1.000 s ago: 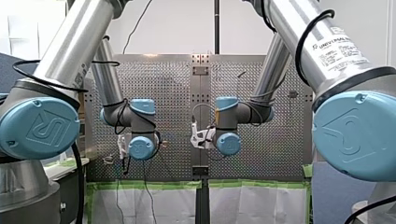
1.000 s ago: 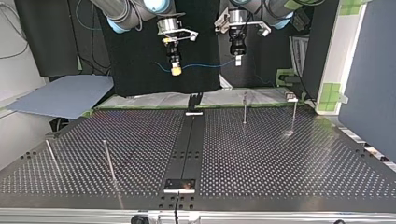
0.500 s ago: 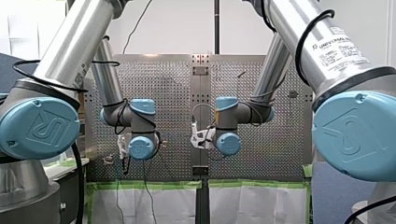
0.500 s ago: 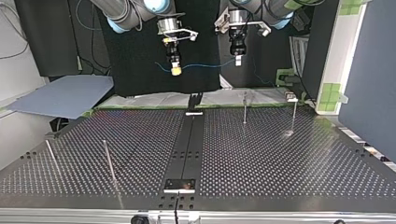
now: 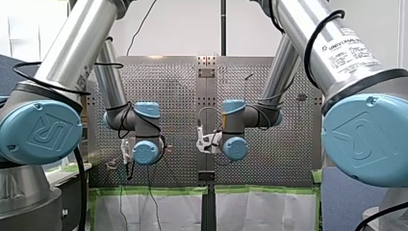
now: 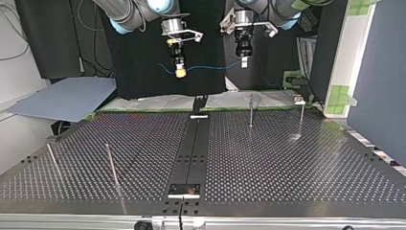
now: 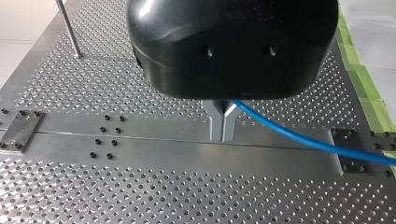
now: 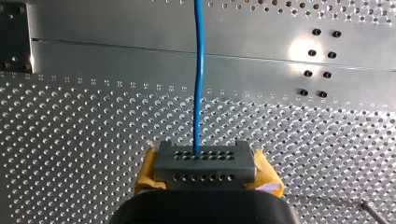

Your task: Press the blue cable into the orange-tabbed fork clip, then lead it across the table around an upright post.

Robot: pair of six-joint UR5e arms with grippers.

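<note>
The thin blue cable [image 6: 210, 67] hangs in the air between my two grippers, high above the table's far edge in the top view. My left gripper [image 6: 243, 61], black with metal fingers [image 7: 216, 122], is shut on the cable [image 7: 299, 137], which trails off to one side. My right gripper [image 6: 180, 72] shows yellow pads [image 8: 148, 170] and is shut on the cable [image 8: 199, 70], which runs straight ahead from it. A short free end droops beyond the right gripper. I cannot make out an orange-tabbed clip.
Upright posts [image 6: 251, 111] [image 6: 301, 119] stand at the top view's far right, and two more [image 6: 111, 165] [image 6: 52, 160] at its near left. A black rail [image 6: 194, 148] divides the perforated table. A grey-blue board [image 6: 67, 98] lies off the far left corner.
</note>
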